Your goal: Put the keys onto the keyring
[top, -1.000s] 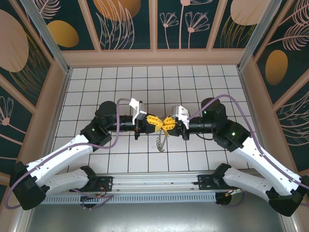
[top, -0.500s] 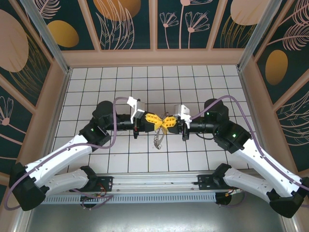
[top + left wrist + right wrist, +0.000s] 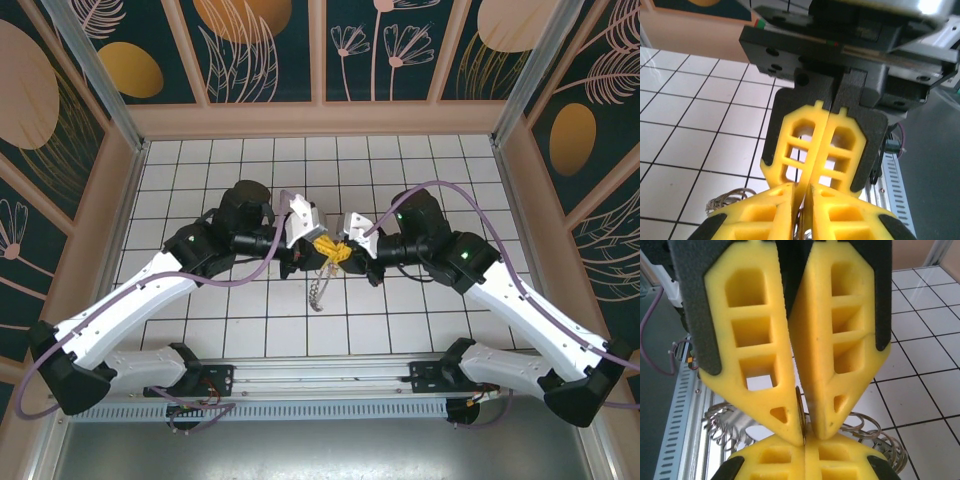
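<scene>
Top external view: left hand (image 3: 322, 246) and right hand (image 3: 346, 254) meet tip to tip above the surface (image 3: 420, 170), keyring (image 3: 318, 290) dangling below.
Left hand: part open, holding nothing.
Right hand: fingers pressed together on the keyring.
Progress: we judge the keys not yet threaded.

The keyring (image 3: 720, 426) lies largely hidden behind the left gripper (image 3: 810, 437), its wire loops blurred; from above, it dangles too small for detail.

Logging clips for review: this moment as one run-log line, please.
phase: tip-to-tip meet | left gripper: part open | right gripper: shut on keyring | keyring: hangs below them | threading: cannot tell
</scene>
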`<state>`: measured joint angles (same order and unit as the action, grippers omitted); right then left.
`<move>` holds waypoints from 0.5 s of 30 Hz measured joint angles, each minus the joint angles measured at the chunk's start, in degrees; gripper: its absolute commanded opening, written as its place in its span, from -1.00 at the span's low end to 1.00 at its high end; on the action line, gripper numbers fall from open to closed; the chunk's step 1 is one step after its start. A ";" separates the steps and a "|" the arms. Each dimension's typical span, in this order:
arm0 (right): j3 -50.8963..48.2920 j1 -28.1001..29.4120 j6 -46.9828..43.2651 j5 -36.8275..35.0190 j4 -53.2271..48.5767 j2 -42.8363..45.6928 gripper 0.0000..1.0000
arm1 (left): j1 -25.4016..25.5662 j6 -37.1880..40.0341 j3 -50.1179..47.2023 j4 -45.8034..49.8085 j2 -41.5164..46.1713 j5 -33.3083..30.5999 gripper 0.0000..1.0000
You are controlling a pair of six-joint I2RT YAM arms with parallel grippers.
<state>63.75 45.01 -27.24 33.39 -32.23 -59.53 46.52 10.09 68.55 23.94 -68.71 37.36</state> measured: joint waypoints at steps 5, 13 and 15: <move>0.63 0.00 -1.07 0.17 -1.55 0.00 -1.00 | 0.00 2.19 0.22 2.71 -0.02 -0.42 -0.67; 2.21 0.00 -2.16 1.18 -4.00 -1.46 -1.00 | 0.07 5.14 0.74 5.44 0.02 -0.59 -1.00; 2.67 0.00 -2.73 1.22 -4.26 -1.77 -1.00 | 0.07 5.44 1.03 5.88 0.02 -0.63 -1.00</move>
<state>66.41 45.01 -29.98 34.61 -36.49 -61.30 46.59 15.53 69.58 29.82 -68.69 36.73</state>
